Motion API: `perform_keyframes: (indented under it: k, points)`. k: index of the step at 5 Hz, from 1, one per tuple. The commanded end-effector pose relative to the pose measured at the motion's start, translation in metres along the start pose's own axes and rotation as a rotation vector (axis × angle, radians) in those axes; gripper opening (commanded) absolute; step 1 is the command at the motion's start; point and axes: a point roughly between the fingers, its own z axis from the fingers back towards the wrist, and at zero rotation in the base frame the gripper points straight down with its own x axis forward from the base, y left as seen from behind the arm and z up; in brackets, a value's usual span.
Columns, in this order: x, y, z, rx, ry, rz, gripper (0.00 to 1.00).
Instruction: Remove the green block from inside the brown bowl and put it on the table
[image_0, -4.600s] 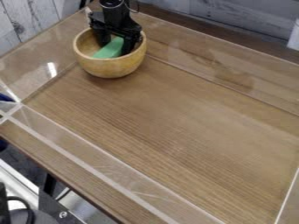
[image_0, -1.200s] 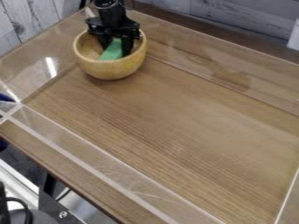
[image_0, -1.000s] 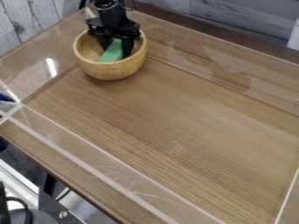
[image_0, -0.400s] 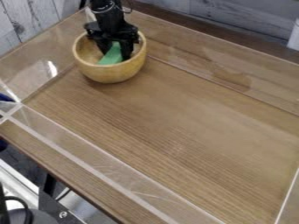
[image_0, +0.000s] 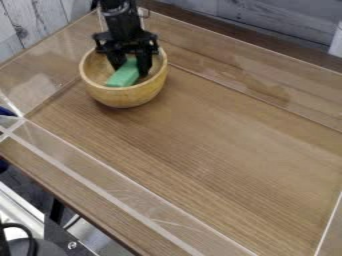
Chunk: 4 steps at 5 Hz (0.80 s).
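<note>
The brown bowl (image_0: 112, 98) stands on the table (image_0: 221, 150) at the far left. Inside it the green block (image_0: 124, 76) leans tilted toward the bowl's front part. My black gripper (image_0: 128, 64) comes down from above into the bowl. Its fingers are shut on the upper end of the green block. The block's lower end still lies within the bowl's rim, and whether it touches the bowl's floor I cannot tell.
Clear plastic walls edge the tabletop, one along the front left (image_0: 94, 170) and one along the back (image_0: 254, 58). A grey plank wall (image_0: 34, 20) rises behind the bowl. Bare wood stretches to the right of and in front of the bowl.
The bowl, the block and my gripper all sit lower and a little further left in the picture than before. The bowl has shifted toward the front along with the gripped block.
</note>
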Motion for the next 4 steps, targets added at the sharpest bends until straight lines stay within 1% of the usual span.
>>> perform_keyframes:
  k: [1, 2, 3, 4]
  points:
    - [0.011, -0.007, 0.055, -0.035, -0.122, -0.017, 0.00]
    - [0.003, -0.012, 0.073, -0.079, -0.136, -0.027, 0.00]
    - [0.000, -0.011, 0.076, -0.098, -0.134, -0.025, 0.00]
    - [-0.003, -0.025, 0.075, -0.123, -0.122, -0.085, 0.00]
